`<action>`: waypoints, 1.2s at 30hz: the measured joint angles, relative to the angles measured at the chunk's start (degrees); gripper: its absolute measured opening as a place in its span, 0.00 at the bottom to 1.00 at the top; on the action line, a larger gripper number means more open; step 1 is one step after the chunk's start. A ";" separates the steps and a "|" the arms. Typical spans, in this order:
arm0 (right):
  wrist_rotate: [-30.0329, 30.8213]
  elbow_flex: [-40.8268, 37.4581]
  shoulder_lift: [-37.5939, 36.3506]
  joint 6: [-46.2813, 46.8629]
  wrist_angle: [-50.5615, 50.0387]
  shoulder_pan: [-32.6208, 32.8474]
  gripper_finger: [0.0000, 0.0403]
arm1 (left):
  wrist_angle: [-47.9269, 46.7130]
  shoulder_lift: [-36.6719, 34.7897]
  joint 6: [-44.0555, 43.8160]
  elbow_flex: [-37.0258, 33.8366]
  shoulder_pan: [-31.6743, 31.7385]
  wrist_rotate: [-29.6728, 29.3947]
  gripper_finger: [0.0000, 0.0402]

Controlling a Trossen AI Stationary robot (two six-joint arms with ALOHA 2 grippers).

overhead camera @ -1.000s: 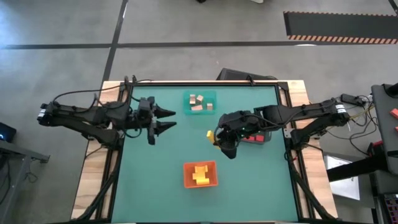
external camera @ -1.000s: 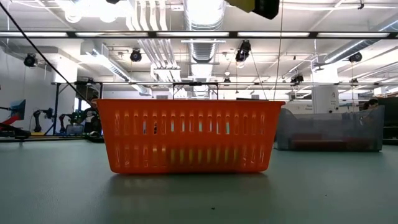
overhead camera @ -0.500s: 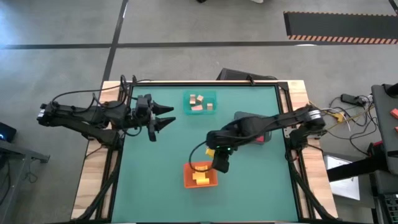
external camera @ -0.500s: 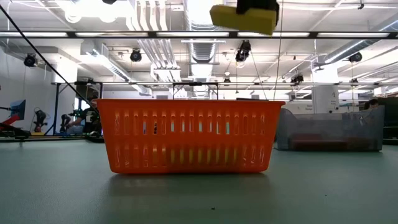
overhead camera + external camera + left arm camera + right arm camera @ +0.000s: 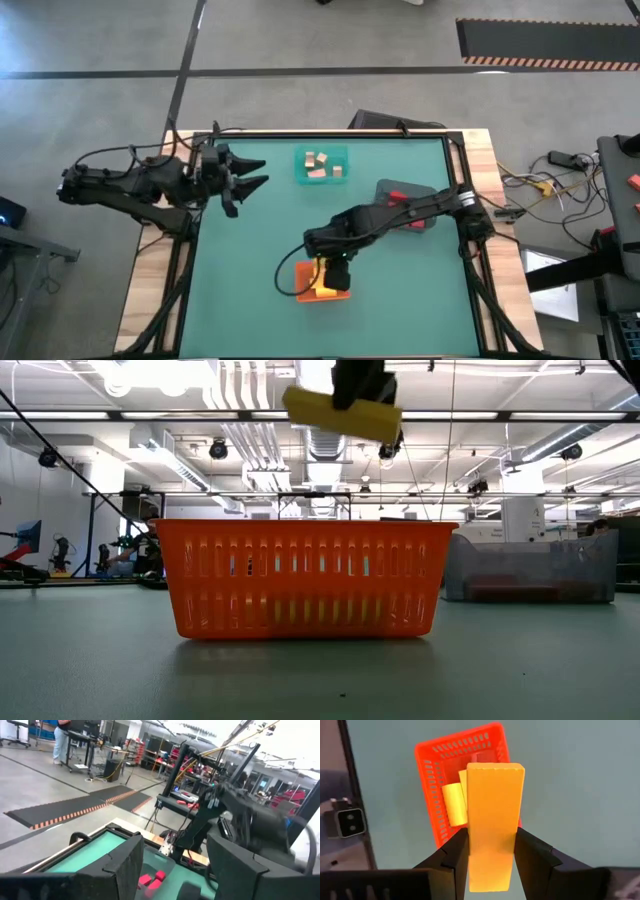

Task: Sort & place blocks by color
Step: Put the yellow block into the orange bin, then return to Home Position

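My right gripper is shut on a yellow bar block and hangs over the orange tray near the table's front middle. That tray holds other yellow blocks. In the low view the bar floats well above the tray's rim. Tan blocks lie in the teal tray at the far middle. Red blocks lie in the grey tray on the right. My left gripper stands open at the far left, holding nothing. My right gripper pinches the yellow bar's two long side faces between its two fingers, somewhat off the bar's middle. The fingers slant down from above and lie across the bar. The bar hangs nearly level, slightly tilted, lifted clear above the orange tray.
A dark camera block sits at the table's near edge beside the orange tray. The grey tray stands to the right in the low view. Bare green mat lies left of the orange tray.
My right gripper has carried the yellow bar from beside the grey tray toward the near edge and the left, tipping downward and sinking, until it hangs over the orange tray. My left gripper has drawn back a little toward the far left corner.
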 joint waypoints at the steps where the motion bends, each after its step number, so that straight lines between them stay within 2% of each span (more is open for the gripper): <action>1: -0.13 0.63 1.10 -0.27 0.00 0.22 0.30 | -0.04 -0.42 0.00 0.00 0.00 -0.02 0.50; 5: -3.80 3.05 4.48 -1.05 0.27 0.61 0.30 | 0.21 -1.82 0.00 0.00 0.00 -0.08 0.50; 9: -10.95 4.12 6.42 -2.65 2.39 0.61 0.30 | 1.27 -2.07 0.00 0.00 0.00 -0.27 0.50; 13: -14.12 3.96 8.29 -4.83 3.21 0.61 0.30 | 1.29 -1.96 0.00 0.01 0.00 -0.68 0.50; 26: -14.43 3.79 12.18 -8.92 3.32 0.44 0.30 | 1.18 -1.78 -0.02 -0.15 0.00 -0.68 0.50; 36: -14.44 3.75 12.36 -8.26 4.21 0.44 0.46 | 1.14 -1.97 -0.11 -0.15 -0.01 -0.65 0.50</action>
